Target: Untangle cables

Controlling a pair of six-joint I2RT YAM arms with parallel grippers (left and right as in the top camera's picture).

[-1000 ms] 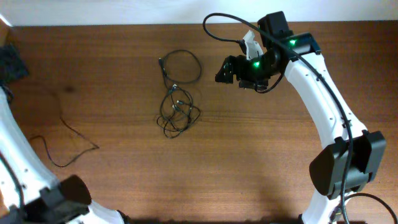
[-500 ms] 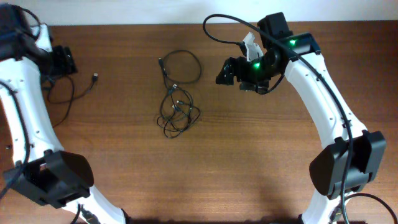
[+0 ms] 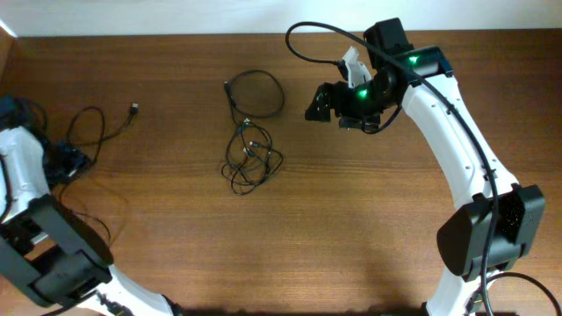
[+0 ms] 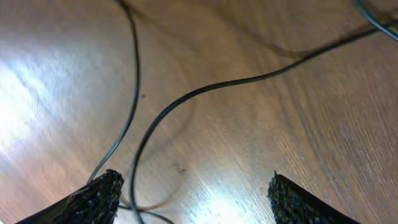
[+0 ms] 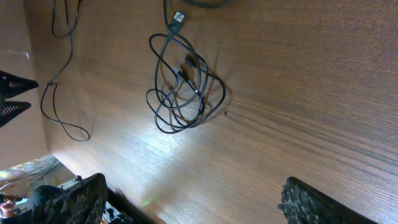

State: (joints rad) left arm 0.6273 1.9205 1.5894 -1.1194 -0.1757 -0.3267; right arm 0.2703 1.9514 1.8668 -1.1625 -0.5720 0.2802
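Note:
A knotted clump of thin black cables lies mid-table, joined to a loose loop behind it. The clump also shows in the right wrist view. A separate thin cable with a small plug lies at the far left; its strands cross the left wrist view. My left gripper is at the left edge, low over that cable, open, with a strand running past its left finger. My right gripper hovers right of the loop, open and empty.
The wooden table ends at a pale wall along the back. The thick black cable of the right arm arches over the back edge. The left arm's base stands at the front left.
My left arm has swung from the back left towards the front along the left edge. The left cable has been shifted back and now lies with its plug out. The right arm has not moved.

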